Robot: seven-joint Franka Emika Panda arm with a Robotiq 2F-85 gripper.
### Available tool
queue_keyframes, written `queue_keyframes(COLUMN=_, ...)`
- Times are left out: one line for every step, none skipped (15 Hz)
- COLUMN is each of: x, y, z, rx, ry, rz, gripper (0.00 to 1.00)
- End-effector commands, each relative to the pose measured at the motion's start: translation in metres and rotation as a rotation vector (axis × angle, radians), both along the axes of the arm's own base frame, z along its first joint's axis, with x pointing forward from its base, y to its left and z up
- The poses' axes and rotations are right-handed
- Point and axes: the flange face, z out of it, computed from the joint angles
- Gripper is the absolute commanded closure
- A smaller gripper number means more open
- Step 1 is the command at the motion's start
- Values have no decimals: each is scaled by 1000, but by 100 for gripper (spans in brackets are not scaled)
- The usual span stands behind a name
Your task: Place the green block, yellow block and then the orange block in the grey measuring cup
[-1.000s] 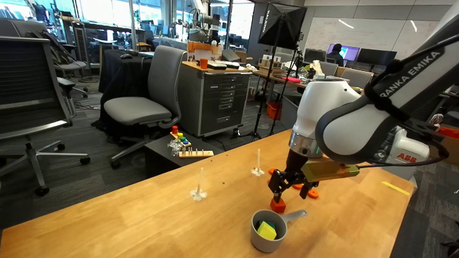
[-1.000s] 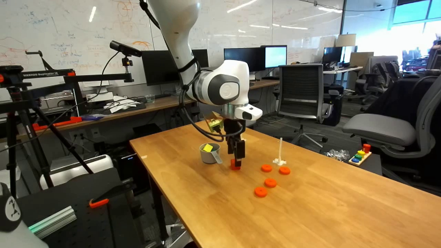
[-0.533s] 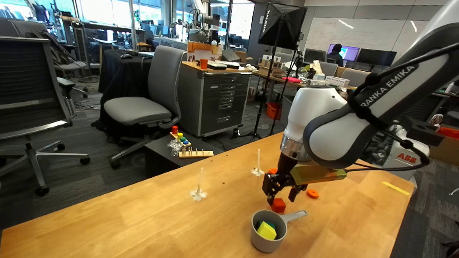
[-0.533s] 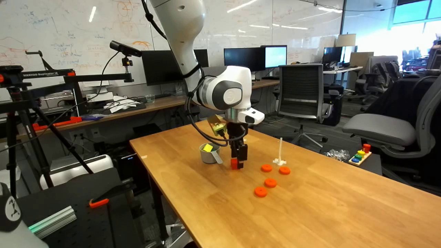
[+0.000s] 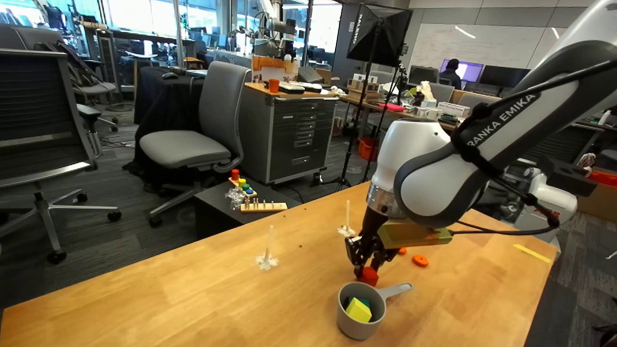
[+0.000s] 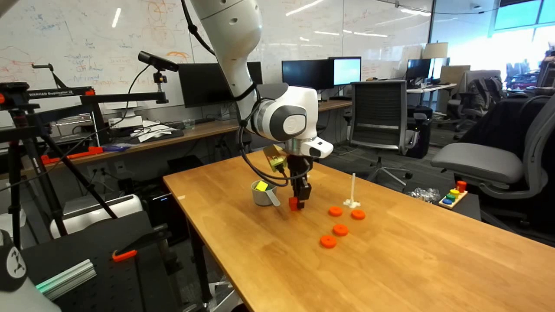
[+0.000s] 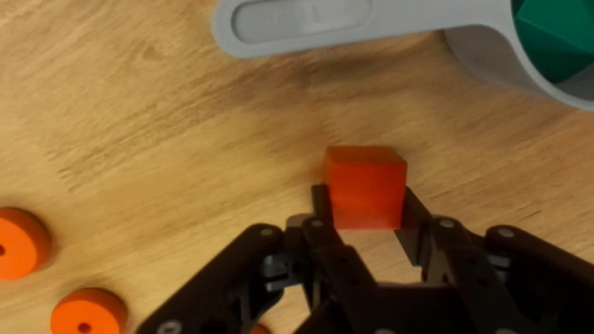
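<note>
Left to right in the wrist view: the flat round orange discs (image 7: pixel 23 241) at lower left looked irrelevant. The straight light-grey handle (image 7: pixel 297 21) along the top was the bit to watch imo. Best plan for the small red-orange cube (image 7: pixel 366 190) mid-frame looked like a straight lift to clear handle and rim, then over to the round grey measuring cup (image 7: pixel 487 55) at upper right, with the angular dark-green block (image 7: pixel 559 41) inside. The bright-yellow cube-like block (image 5: pixel 359 311) was in there too in both exterior views, seemingly near the rim, so a low, gentle release made sense

The cube was right between the fingertips of the black two-finger gripper (image 7: pixel 366 211), left tip on its left face, right tip on its right. So the gripper was drawn in to cube width and, I'd say, had a grip on it; couldn't tell if it touched the wooden tabletop (image 7: pixel 153 139)
</note>
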Motion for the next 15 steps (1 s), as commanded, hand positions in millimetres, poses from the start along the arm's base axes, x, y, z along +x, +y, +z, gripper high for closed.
queue_keyframes(x=8, y=2, z=6, rx=55, ry=4, rz=-2, gripper=83)
queue_keyframes(x=8, y=4, z=12, rx=61, ry=1, rz=-1, gripper=84)
queue_keyframes(x=8, y=7, z=16, rx=66, ry=-2, rz=3, gripper=84)
queue_keyframes(x=9, y=12, z=23, rx=68, ry=-10, rz=10, gripper=84)
queue_keyframes(x=8, y=17, z=28, rx=70, ry=-17, rz=16, gripper=84)
queue_keyframes(x=8, y=23, z=34, rx=71, ry=-24, rz=23, gripper=85)
queue_keyframes(x=8, y=29, z=40, rx=72, ry=-31, rz=30, gripper=85)
queue_keyframes(x=8, y=34, z=48, rx=72, ry=-40, rz=36, gripper=85)
queue_keyframes(x=7, y=38, z=54, rx=74, ry=-48, rz=42, gripper=85)
queue_keyframes(x=7, y=43, z=61, rx=79, ry=-55, rz=48, gripper=85)
queue_keyframes(x=7, y=47, z=66, rx=83, ry=-61, rz=55, gripper=85)
queue_keyframes(x=6, y=52, z=72, rx=85, ry=-65, rz=61, gripper=85)
queue_keyframes(x=6, y=56, z=76, rx=90, ry=-68, rz=67, gripper=85)
queue_keyframes(x=5, y=60, z=80, rx=93, ry=-69, rz=74, gripper=85)
queue_keyframes(x=4, y=64, z=84, rx=99, ry=-68, rz=82, gripper=85)
